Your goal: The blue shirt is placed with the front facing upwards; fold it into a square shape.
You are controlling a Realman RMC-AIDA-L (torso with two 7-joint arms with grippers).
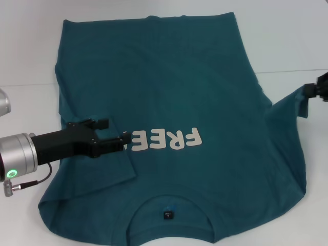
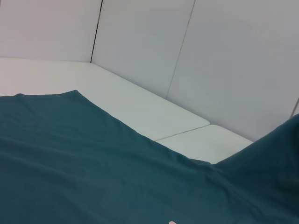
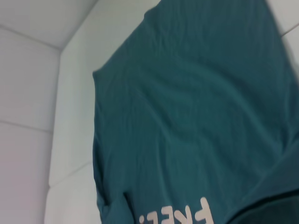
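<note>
The blue shirt (image 1: 179, 82) lies front up on the white table, its collar (image 1: 134, 215) nearest me and the white "FREE" print (image 1: 171, 139) partly covered. Its left sleeve (image 1: 97, 171) is folded inward over the chest. My left gripper (image 1: 115, 131) hovers open over that folded sleeve, at the print's end. My right gripper (image 1: 316, 89) at the right edge is shut on the right sleeve (image 1: 294, 105) and holds it lifted off the table. The shirt also shows in the left wrist view (image 2: 93, 168) and the right wrist view (image 3: 187, 116).
The white table (image 1: 287, 41) extends beyond the shirt at the far right and left. White wall panels (image 2: 224, 60) stand behind the table. A seam in the tabletop (image 2: 182, 133) runs beneath the shirt.
</note>
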